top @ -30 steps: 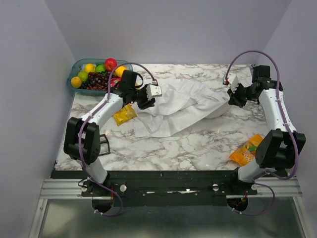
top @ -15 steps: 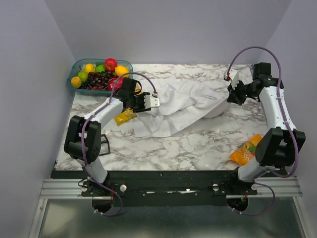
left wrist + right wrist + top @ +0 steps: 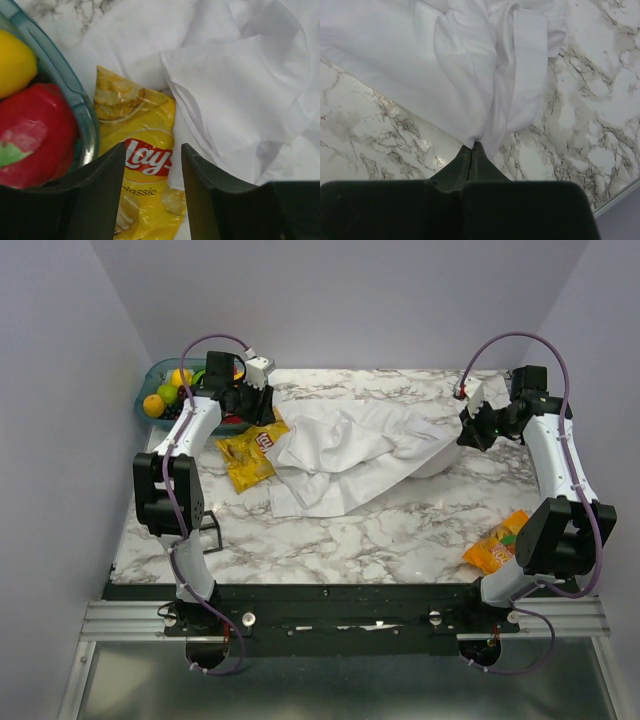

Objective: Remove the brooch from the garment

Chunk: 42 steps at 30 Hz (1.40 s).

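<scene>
Grip: right gripper (image 3: 472, 146) closed, pinching a fold of the garment (image 3: 345, 455) at right of the top view. The left gripper (image 3: 152, 150) has jaws apart, empty, above the yellow chip bag (image 3: 142, 135) beside the fruit bowl (image 3: 70, 87), upper left. The brooch shows in no view. Step, judged: locating it. Next: bring the left gripper over the cloth and search the folds

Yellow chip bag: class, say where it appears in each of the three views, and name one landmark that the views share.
Top external: the yellow chip bag lies left of centre, against the left edge of the white garment.
Left wrist: lower centre, with the white garment to its right.
Right wrist: not in it.
Shared landmark: the white garment, which is in all three views.
</scene>
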Motion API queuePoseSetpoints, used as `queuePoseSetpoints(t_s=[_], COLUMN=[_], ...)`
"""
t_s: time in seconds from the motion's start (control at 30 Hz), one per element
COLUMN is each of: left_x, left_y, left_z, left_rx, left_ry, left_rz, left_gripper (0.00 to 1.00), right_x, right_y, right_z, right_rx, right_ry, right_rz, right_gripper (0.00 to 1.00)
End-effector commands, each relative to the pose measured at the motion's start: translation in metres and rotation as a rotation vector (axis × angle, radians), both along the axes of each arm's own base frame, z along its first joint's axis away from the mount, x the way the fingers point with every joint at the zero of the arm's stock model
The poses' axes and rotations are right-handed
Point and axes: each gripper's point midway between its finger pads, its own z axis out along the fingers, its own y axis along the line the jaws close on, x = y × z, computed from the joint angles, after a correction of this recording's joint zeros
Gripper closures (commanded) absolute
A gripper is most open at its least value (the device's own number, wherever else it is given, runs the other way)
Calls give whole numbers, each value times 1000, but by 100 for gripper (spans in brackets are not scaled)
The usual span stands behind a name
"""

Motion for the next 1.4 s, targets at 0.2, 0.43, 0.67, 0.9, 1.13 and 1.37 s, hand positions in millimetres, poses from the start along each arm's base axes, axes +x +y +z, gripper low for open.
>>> queuePoseSetpoints(t_s=[0.2, 0.43, 0.67, 0.9, 1.13, 1.37], left_x=[-51, -52, -64, -70, -72, -123], left_y=[-37, -38, -46, -44, -4, 45], left_z=[-30, -50, -64, -76, -23, -56], left_rx=[-211, -181, -156, -92, -116, 66], left_ry=[366, 426, 491, 504, 292, 351], left_rz=[48, 86, 62, 35, 80, 62], left_gripper=[44, 44, 48, 86, 100, 72], right_x=[8, 11, 10, 11, 32, 33], right_y=[5, 6, 7, 8, 2, 8], right_z=[10, 12, 11, 11, 32, 23], right_rx=[40, 48, 56, 63, 99, 119], right_ry=[-26, -32, -29, -28, -70, -41], right_rz=[-6, -9, -12, -19, -129, -87], right_gripper=[98, 97, 98, 98, 99, 99])
